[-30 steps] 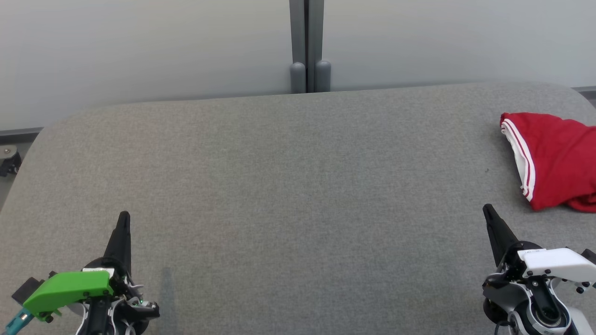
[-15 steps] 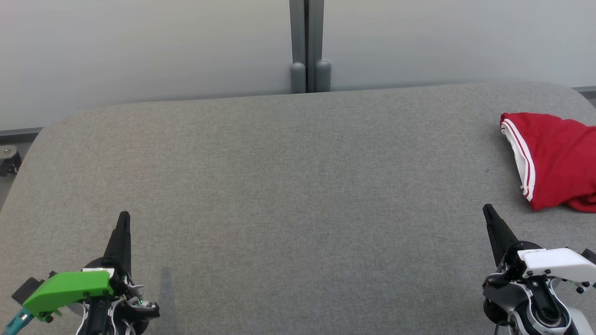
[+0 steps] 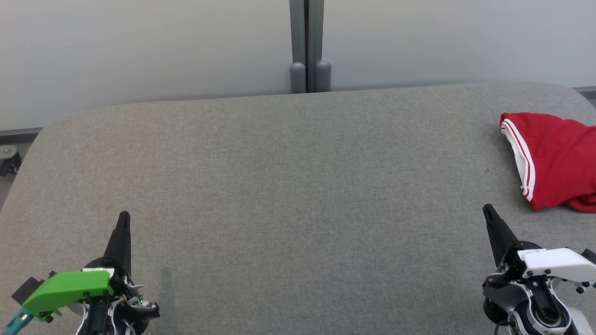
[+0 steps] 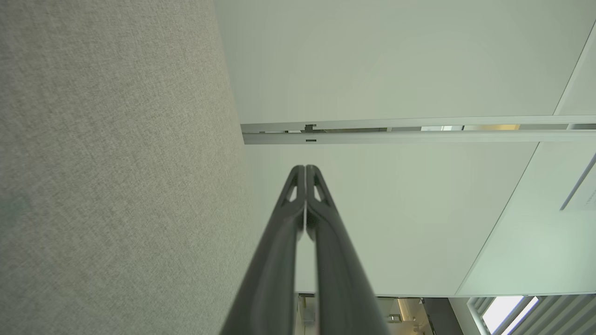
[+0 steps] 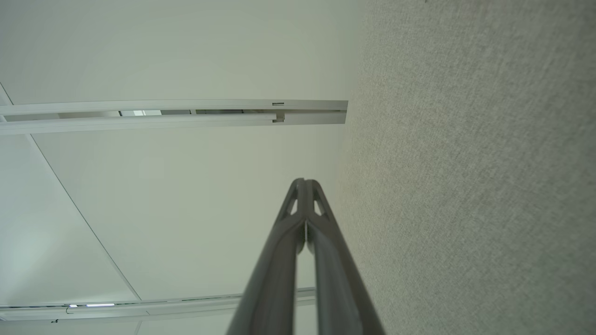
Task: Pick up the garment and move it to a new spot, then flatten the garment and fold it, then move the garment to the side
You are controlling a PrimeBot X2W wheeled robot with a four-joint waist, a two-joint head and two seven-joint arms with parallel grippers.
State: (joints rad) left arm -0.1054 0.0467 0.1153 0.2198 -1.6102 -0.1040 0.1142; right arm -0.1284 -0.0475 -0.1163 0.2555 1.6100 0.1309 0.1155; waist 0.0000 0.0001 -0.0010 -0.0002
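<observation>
The garment [image 3: 556, 158] lies at the far right of the surface [image 3: 298, 186], near its rounded back corner and well apart from the left hand. The left hand [image 3: 124, 219] sits low at the near left, its two long dark fingers pressed together and grasping nothing. The right hand [image 3: 489, 213] mirrors it at the near right, clenched on nothing, with its tip just short of the garment's near edge.

This layout fits two stages. The cloth may be a loose heap waiting to be carried to the middle, or a folded bundle already put aside. Its right part runs off the head view, so the neatness of its layers cannot be judged and no particular move can be recommended.

As a judgement on handling, the fabric looks thin and limp. Narrow fingertips would probably catch only the top layer, so a grip on a doubled edge or the trimmed hem would hold better than one in the middle.

The garment is bright red, smooth and slightly glossy, with white striped trim curving along its left edge and soft rolls at its near corner. The surface is flat, covered in grey woven felt-like cloth, with rounded corners. Behind it stands a pale, matte partition [image 3: 139, 46] split by a grey post [image 3: 306, 42].
</observation>
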